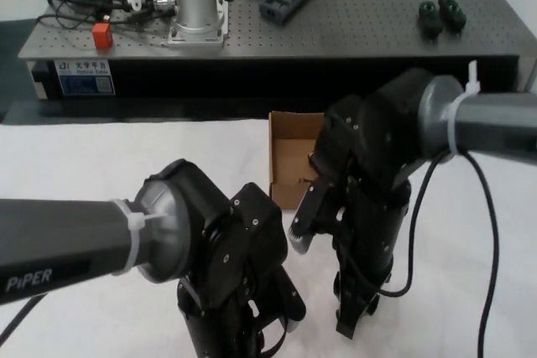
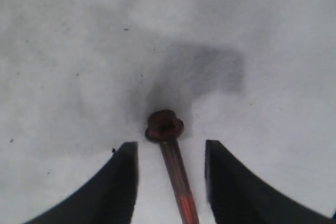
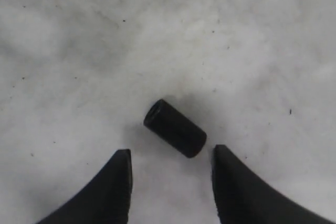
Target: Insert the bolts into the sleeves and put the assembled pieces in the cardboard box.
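The fingers (image 2: 122, 182) of the left gripper (image 2: 170, 145) were wide open and held nothing. A rusty bolt (image 2: 174, 167) lay on the white cloth (image 2: 63, 51) right between them. Its head pointed away from the gripper. There was a gap on each side, so no finger touched it.

The right gripper (image 3: 172, 150) was wide open too, and it held nothing. A short black sleeve (image 3: 175, 128) lay on its side on the cloth, just past the tips of that gripper and between them. It sat at a slant, with its open end turned away. Nothing touched it.

From the high view, both arms hung low over the cloth, close to each other. The box (image 1: 289, 157) stood just behind them with its top open. The right arm hid part of it, so I could not tell if anything was inside.

The job looked like it was near the start for this pair. The bolt was not in the sleeve yet. Each piece had to be picked up first. Then the bolt had to go into the sleeve, and the joined piece had to go into the box.
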You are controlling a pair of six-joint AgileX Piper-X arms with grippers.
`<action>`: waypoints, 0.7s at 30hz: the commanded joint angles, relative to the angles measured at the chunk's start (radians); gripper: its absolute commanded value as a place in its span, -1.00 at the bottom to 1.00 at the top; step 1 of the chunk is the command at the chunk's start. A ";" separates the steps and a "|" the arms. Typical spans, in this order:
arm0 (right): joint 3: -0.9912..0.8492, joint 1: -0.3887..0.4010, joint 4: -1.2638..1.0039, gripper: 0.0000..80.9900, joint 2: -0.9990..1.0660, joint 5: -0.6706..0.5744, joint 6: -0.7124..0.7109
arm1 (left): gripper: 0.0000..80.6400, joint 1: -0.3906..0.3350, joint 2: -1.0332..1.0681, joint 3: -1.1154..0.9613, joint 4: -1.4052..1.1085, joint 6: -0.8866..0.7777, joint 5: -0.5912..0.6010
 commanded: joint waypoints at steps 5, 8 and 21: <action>0.027 0.003 -0.116 -0.15 0.047 0.041 -0.084 | -0.08 0.003 -0.008 0.000 0.034 -0.003 0.005; 0.027 0.003 -0.108 -0.15 0.072 0.041 -0.097 | -0.11 0.003 -0.008 0.009 0.043 -0.006 0.005; 0.029 0.003 -0.109 -0.26 0.093 0.041 -0.100 | -0.11 0.003 -0.006 0.070 -0.037 -0.130 0.094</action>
